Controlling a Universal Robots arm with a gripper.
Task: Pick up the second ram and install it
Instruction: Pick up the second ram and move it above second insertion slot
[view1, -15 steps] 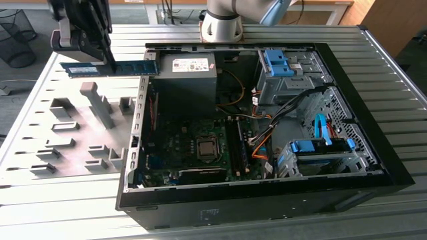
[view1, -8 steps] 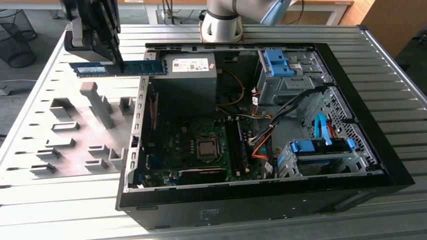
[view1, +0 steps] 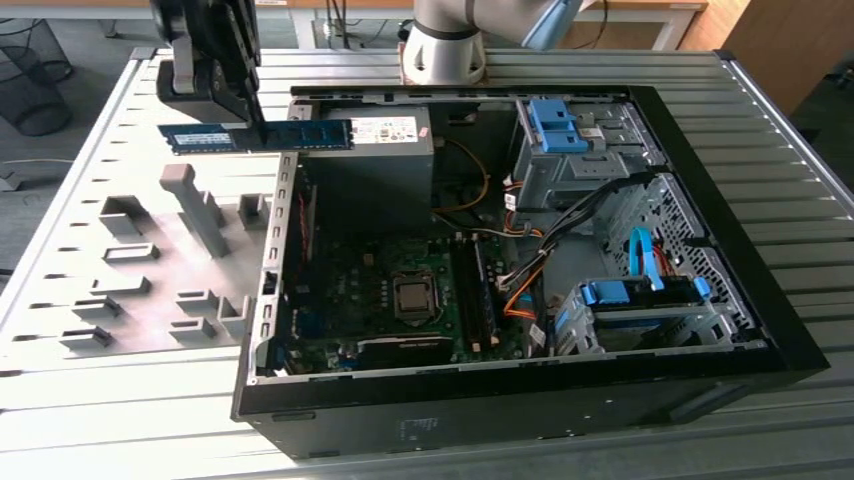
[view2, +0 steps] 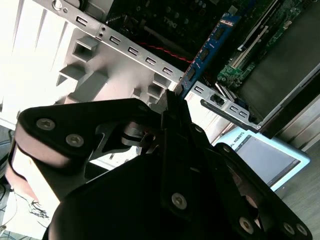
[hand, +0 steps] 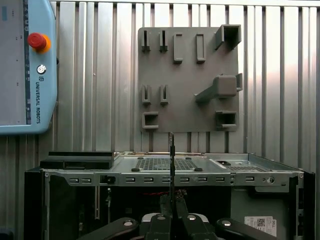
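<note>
"How far along am I?"

"Pick-up is done. Your claw (view1: 254, 122) grips the long blue-green memory stick (view1: 314, 134), held level in the air over the far left corner of the open black computer case (view1: 467, 420)."

"Installed?"

"Not yet. The long black motherboard slots (view1: 477, 290) sit well apart, nearer and to the exterior view's right."
</note>
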